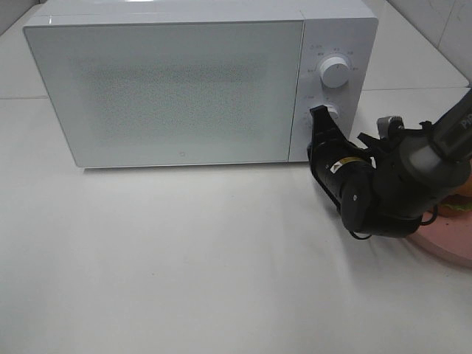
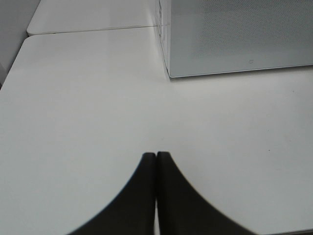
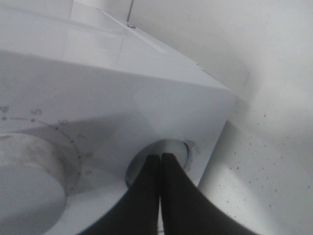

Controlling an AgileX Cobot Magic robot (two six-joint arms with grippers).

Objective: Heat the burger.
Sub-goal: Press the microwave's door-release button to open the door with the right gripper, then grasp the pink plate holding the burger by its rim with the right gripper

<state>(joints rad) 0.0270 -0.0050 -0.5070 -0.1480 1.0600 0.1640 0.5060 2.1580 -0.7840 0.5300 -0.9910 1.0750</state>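
Observation:
The burger (image 1: 459,200) lies on a pink plate (image 1: 448,240) at the right edge, mostly hidden behind my right arm; only a sliver of bun and green shows. The white microwave (image 1: 184,81) stands at the back with its door closed. My right gripper (image 1: 320,110) is shut, its fingertips pressed against the round lower button (image 1: 332,110) on the control panel. The right wrist view shows the same closed tips (image 3: 160,155) on that button (image 3: 180,149). My left gripper (image 2: 156,154) is shut and holds nothing, hovering over bare table in front of the microwave's left corner (image 2: 168,73).
The upper dial (image 1: 335,72) sits above the button, with timer marks around it (image 3: 29,166). The white table (image 1: 184,258) stretches in front of the microwave. A seam between table panels runs behind it (image 2: 93,29).

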